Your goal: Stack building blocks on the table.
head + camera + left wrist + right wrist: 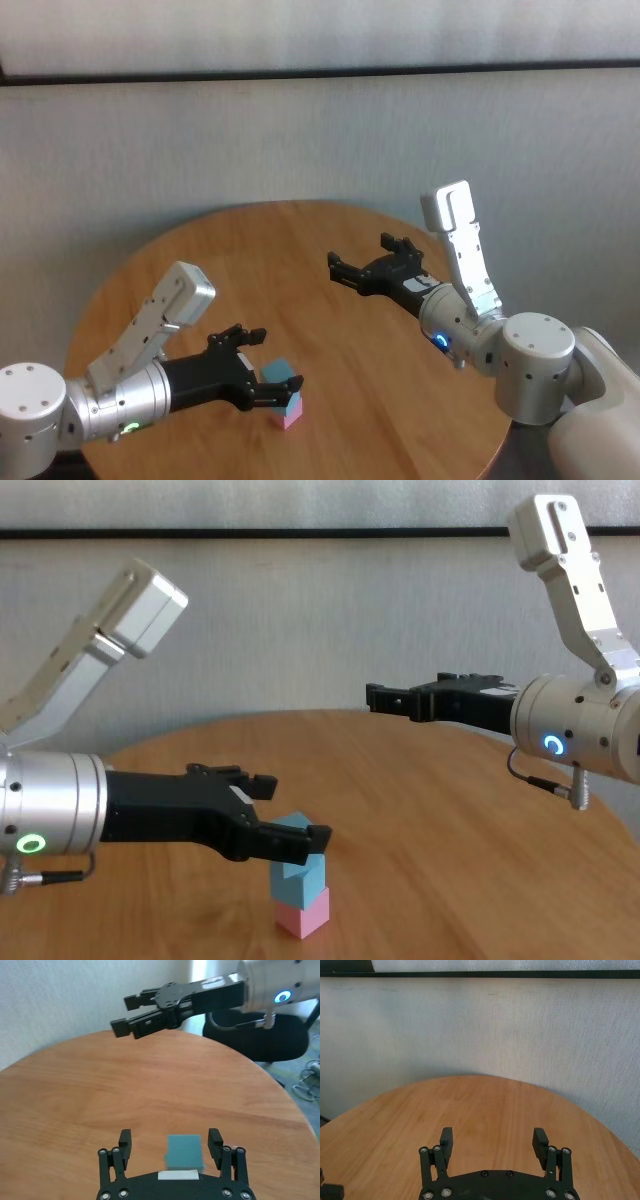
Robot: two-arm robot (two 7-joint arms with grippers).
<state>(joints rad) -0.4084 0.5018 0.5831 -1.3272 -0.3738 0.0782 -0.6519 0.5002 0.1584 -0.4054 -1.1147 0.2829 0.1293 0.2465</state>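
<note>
On the round wooden table (300,240) a small stack stands near the front: a pink block (303,915) at the bottom with light blue block (290,882) on it. My left gripper (296,808) is open, its fingers on either side of the top blue block (185,1152) with small gaps showing. One finger (290,842) crosses the blue part, so I cannot tell how many blue blocks it holds. My right gripper (358,252) hovers open and empty above the table's far right half.
A grey wall (480,1025) rises just behind the table's far edge. A black office chair (270,1035) and loose cables (305,1085) sit on the floor beyond the table's right side. Bare wood (75,1085) spreads between the two grippers.
</note>
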